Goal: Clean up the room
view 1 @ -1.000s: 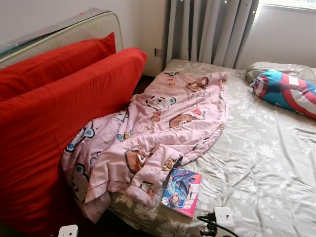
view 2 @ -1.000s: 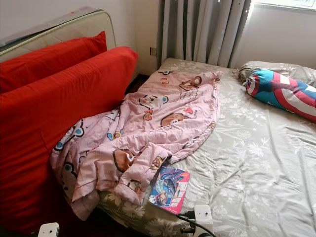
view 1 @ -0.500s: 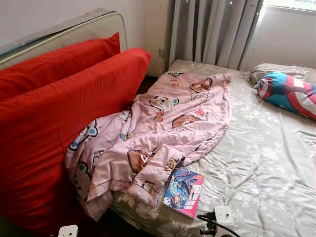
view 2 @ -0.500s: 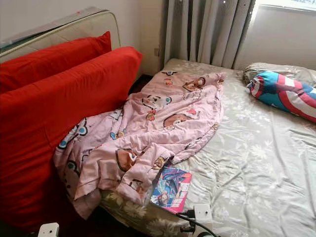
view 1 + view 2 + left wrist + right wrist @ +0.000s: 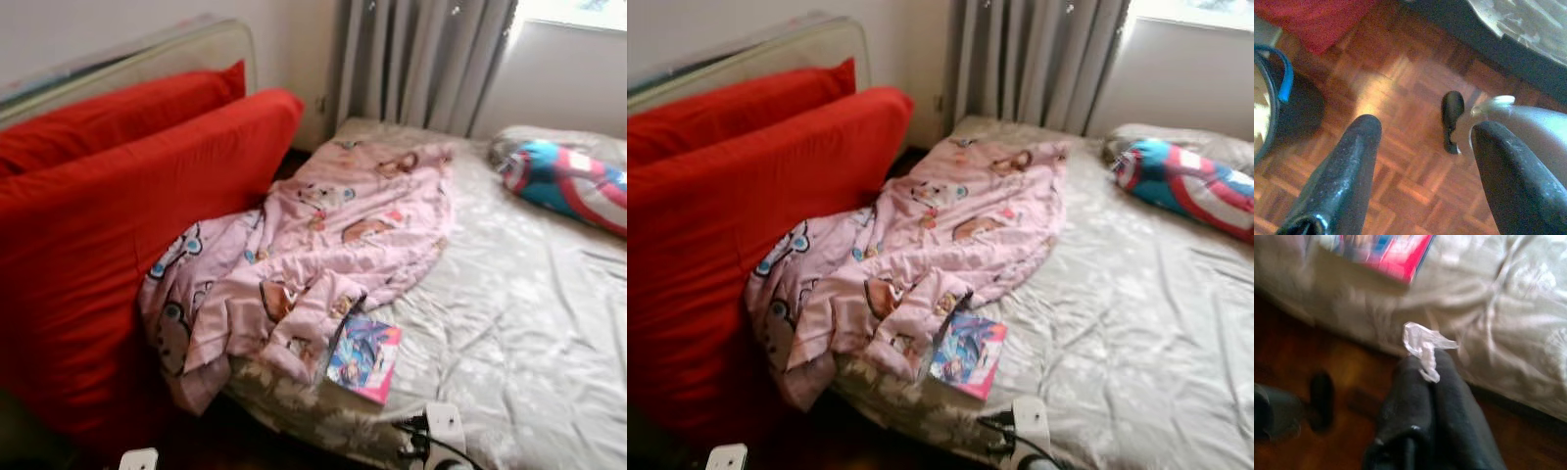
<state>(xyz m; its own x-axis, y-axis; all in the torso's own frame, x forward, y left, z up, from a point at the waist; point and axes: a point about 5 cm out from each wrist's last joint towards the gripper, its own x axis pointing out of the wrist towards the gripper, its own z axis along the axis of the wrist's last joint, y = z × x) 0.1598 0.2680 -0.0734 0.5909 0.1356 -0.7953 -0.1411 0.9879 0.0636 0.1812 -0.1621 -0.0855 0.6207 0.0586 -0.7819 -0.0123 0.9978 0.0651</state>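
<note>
I am seeing my right end effector (image 5: 1422, 364) hanging low over the dark wood floor (image 5: 1298, 382), fingers (image 5: 1405, 401) pressed together and pinching a scrap of clear plastic wrap (image 5: 1422, 347). Just beyond it the bed (image 5: 1508, 318) edge is showing, a magazine (image 5: 1396, 252) lying near that edge. My left end effector (image 5: 1422, 161) is pointing down at the parquet (image 5: 1400, 83) with fingers (image 5: 1347, 171) spread wide, gripping nothing; a blue-rimmed bucket (image 5: 1273, 98) is sitting beside it. Farther out, a pink blanket (image 5: 333, 245) is sprawling across the bed against red cushions (image 5: 118, 215).
</note>
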